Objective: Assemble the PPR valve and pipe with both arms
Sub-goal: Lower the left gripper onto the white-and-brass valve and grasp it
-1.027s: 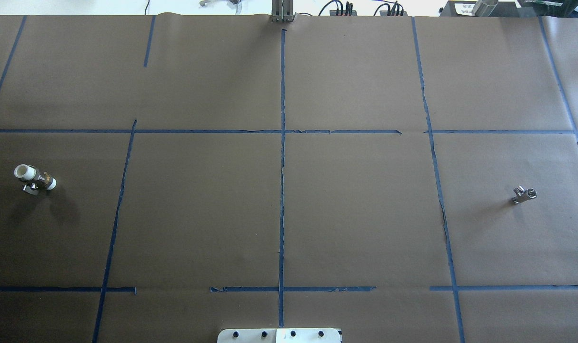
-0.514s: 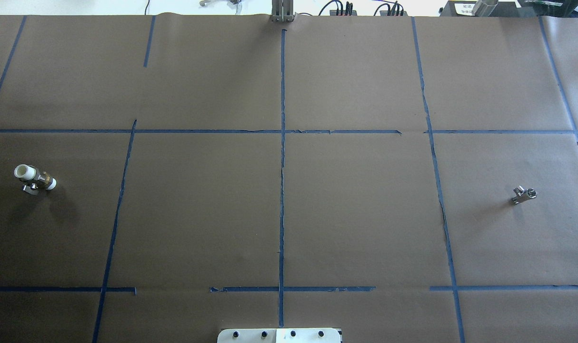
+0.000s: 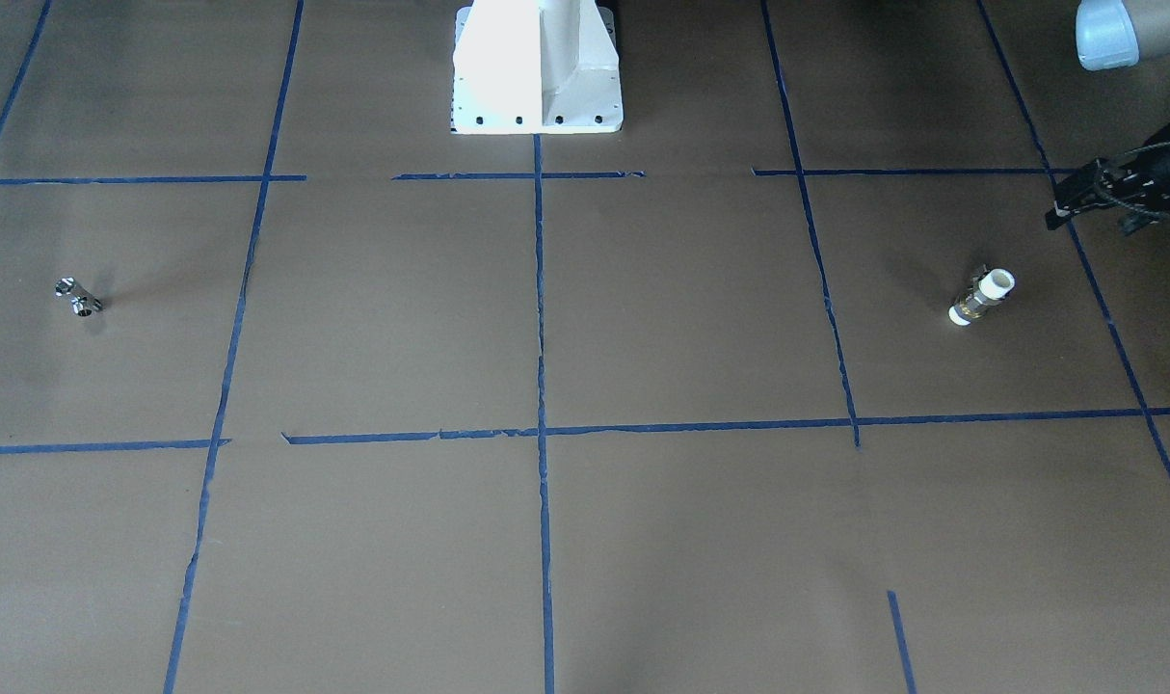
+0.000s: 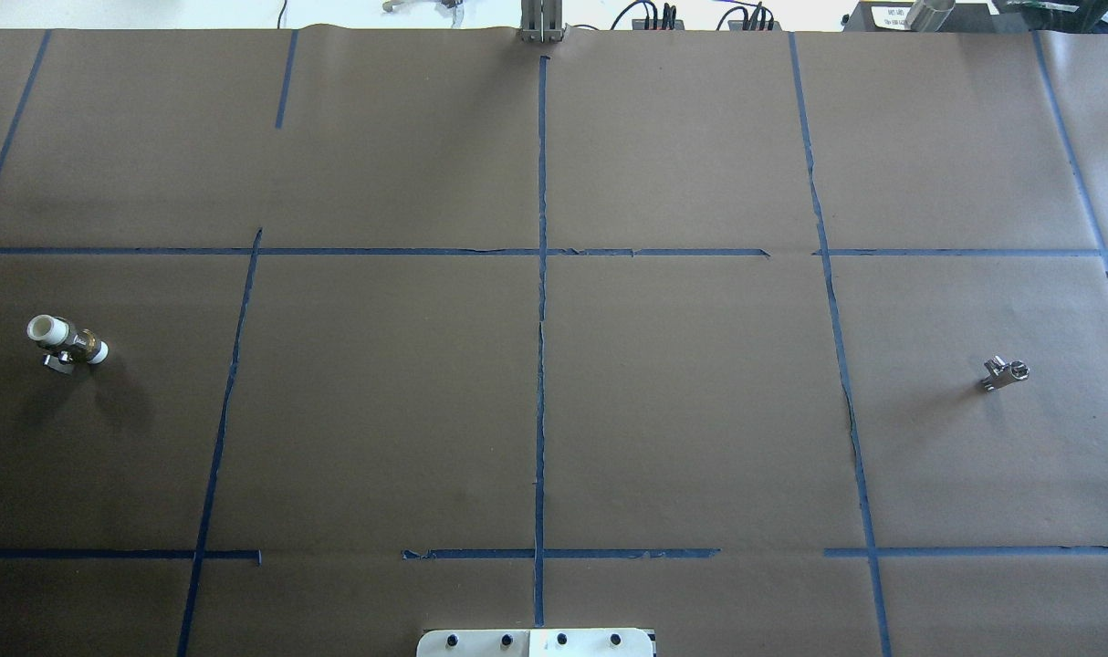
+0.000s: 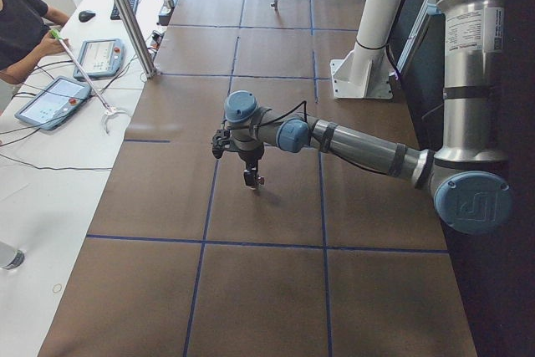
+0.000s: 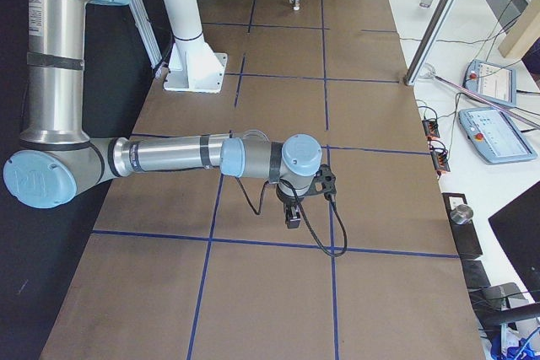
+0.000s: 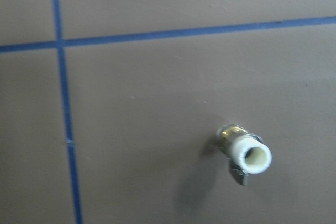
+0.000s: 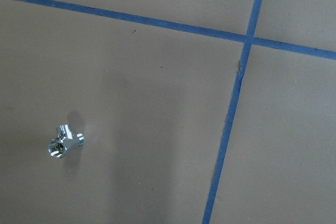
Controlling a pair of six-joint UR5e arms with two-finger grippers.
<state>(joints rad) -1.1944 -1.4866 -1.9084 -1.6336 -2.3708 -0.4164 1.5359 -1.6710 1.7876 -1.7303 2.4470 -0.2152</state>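
I see the PPR valve [image 4: 66,342] lying on the brown table [image 4: 682,411] at the far left of the overhead view, about halfway down the frame. One white end points toward the upper left, and a small metal handle sticks out below the brass middle. In the left wrist view the valve sits in the lower right, with its open white end turned toward the lens.

The pipe [image 4: 1004,373] lies at the far right of the overhead view, at much the same height in the frame and well apart from the valve. Three blue tape lines [image 4: 540,365] run down the table between them. In the right wrist view the pipe is in the lower left, open end toward the camera, with a tape crossing in the upper right.

In the exterior left view the left arm [image 5: 359,146] reaches out low from the right edge. The left pincer [image 5: 252,180] points down at the table near the middle of the frame. In the front-facing view only a black part of that wrist shows at the right edge, above and to the right of the valve and clear of it. I cannot tell whether this pincer is spread or pressed together.

In the exterior right view the right arm [image 6: 169,156] stretches across the centre. The right pincer [image 6: 294,218] points down well above the table beside a tape line. It shows in no other view, so I cannot tell its state either.

The white pedestal [image 3: 537,67] stands at the top centre of the front-facing view.
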